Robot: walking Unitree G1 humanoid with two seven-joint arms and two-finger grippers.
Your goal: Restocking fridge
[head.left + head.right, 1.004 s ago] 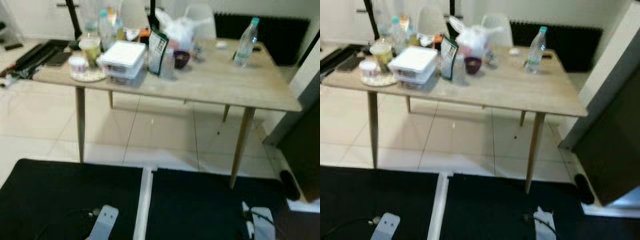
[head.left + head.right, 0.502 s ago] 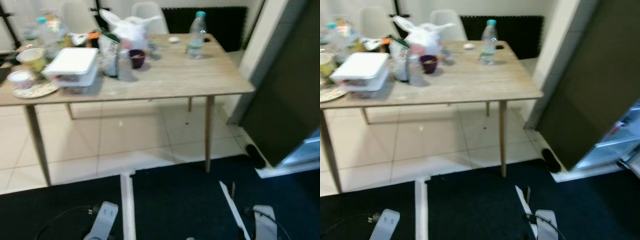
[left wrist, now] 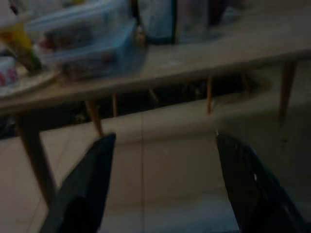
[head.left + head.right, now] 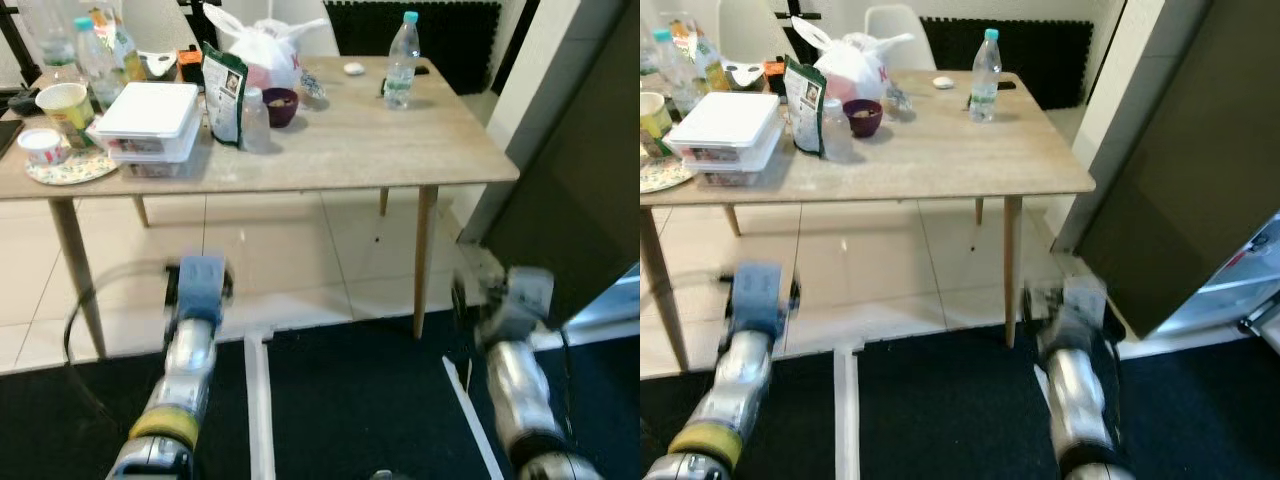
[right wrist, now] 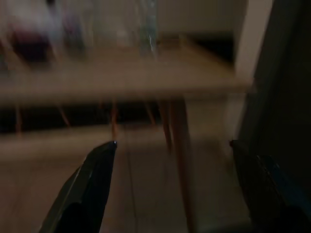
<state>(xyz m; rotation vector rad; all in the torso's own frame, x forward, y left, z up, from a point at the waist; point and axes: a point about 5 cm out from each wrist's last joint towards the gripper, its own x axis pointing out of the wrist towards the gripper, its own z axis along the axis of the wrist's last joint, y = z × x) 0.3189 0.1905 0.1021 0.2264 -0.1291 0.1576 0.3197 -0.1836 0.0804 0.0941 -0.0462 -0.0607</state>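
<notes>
A wooden table point(image 4: 440, 150) holds the groceries: a clear water bottle point(image 4: 402, 60) with a green cap, a white lidded container point(image 4: 150, 120), a green bag point(image 4: 225, 95), a dark bowl point(image 4: 280, 105) and a white plastic bag point(image 4: 262, 45). The fridge's dark door point(image 4: 585, 170) stands at the right, with a lit interior point(image 4: 612, 300) below it. My left arm point(image 4: 190, 350) and right arm point(image 4: 515, 375) are raised in front of the table, slightly above the height of its top. The left gripper point(image 3: 163, 184) is open and holds nothing. The right gripper point(image 5: 172, 184) is open too, facing the table's corner leg point(image 5: 180, 160).
A paper cup point(image 4: 65, 103), a small tub on a patterned plate point(image 4: 60, 168) and several bottles point(image 4: 95, 55) crowd the table's left end. White chairs point(image 4: 895, 25) stand behind it. A black mat point(image 4: 350, 400) with a white strip point(image 4: 257, 410) covers the near floor.
Both arms have risen from the bottom edge to in front of the table. The camera has swung right, bringing the fridge into view.
</notes>
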